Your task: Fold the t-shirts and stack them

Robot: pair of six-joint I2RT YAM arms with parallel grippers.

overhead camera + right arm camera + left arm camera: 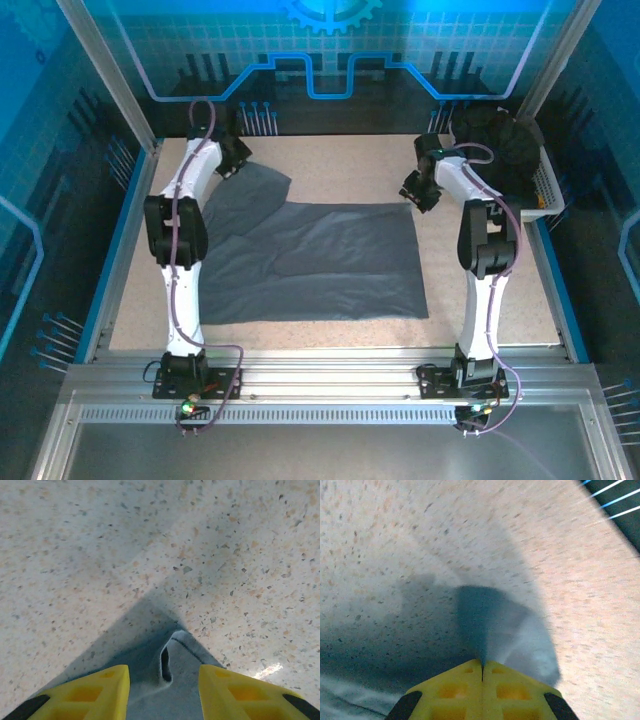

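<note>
Evidently the left gripper (482,669) pinched the t-shirt (310,260) by its far left corner, while the right gripper (164,674) stood released, straddling the far right corner on the counter (340,165)

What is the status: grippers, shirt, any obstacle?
Left gripper shut on t-shirt, far left edge. Right gripper open around its far right corner. Cloth spread, unfolded. Basket stands aside, far right.
</note>
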